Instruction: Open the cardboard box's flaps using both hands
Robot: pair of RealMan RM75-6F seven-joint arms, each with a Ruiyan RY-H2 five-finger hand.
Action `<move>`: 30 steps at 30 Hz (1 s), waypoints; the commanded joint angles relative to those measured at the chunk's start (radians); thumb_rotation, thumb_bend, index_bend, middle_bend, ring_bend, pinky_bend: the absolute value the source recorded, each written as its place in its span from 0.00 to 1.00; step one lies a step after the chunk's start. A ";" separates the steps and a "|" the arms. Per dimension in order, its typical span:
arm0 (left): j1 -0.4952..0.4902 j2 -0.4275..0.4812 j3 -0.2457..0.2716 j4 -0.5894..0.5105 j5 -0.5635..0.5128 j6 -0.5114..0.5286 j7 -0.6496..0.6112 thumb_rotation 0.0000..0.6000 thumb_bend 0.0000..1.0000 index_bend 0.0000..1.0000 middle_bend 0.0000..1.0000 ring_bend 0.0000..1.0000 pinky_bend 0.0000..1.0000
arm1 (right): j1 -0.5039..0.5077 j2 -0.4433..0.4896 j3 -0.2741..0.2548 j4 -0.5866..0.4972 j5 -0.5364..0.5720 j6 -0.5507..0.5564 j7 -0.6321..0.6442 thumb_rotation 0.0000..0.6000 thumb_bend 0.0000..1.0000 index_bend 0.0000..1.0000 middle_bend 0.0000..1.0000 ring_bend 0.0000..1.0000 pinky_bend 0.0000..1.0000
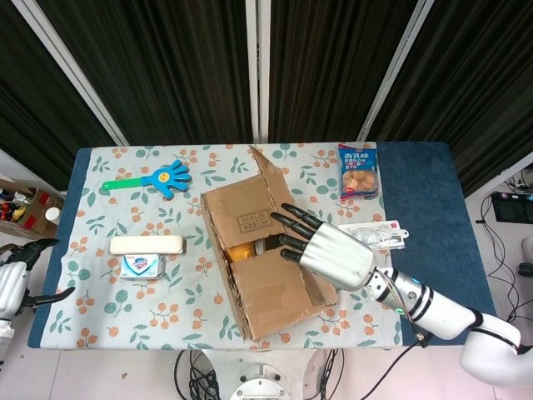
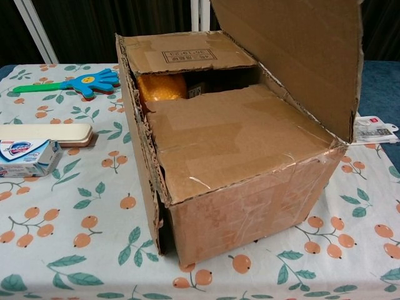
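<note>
While the cardboard box point(image 1: 262, 267) sits mid-worktop point(image 1: 420, 208), we record its right flap point(image 2: 294, 56) raised, right hand point(image 1: 329, 250) spread and touching it; left hand point(image 1: 12, 279) off-worktop, fingers apart.

I see a brown cardboard box point(image 1: 262, 275) on a white tablecloth patterned with orange fruit and green leaves point(image 1: 166, 308); inside, something orange point(image 2: 161, 87), perhaps fruit.
</note>
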 commanded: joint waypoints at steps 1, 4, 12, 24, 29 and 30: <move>-0.008 0.005 -0.001 -0.017 0.001 -0.011 0.018 0.90 0.00 0.19 0.18 0.13 0.16 | -0.054 0.054 -0.022 0.006 -0.045 0.071 0.062 1.00 1.00 0.48 0.34 0.00 0.00; -0.015 0.010 -0.003 -0.041 0.001 -0.020 0.043 0.90 0.00 0.19 0.18 0.13 0.16 | -0.098 0.091 -0.044 0.030 -0.076 0.131 0.111 1.00 1.00 0.48 0.34 0.00 0.00; -0.031 0.028 -0.009 -0.112 -0.003 -0.036 0.113 0.90 0.00 0.19 0.18 0.13 0.16 | -0.216 0.147 -0.097 0.160 -0.098 0.273 0.263 1.00 1.00 0.48 0.36 0.00 0.00; -0.028 0.029 -0.008 -0.136 0.005 -0.023 0.133 0.90 0.00 0.19 0.18 0.13 0.16 | -0.284 0.066 -0.116 0.285 -0.066 0.326 0.385 1.00 1.00 0.35 0.28 0.00 0.00; -0.016 0.026 -0.004 -0.125 0.015 -0.001 0.113 0.90 0.00 0.19 0.18 0.13 0.16 | -0.229 0.027 -0.066 0.141 0.010 0.188 0.173 1.00 0.78 0.05 0.07 0.00 0.00; -0.014 0.024 -0.003 -0.121 0.016 0.002 0.108 0.90 0.00 0.19 0.18 0.13 0.16 | -0.216 0.012 -0.051 0.106 0.047 0.154 0.117 1.00 0.67 0.02 0.04 0.00 0.00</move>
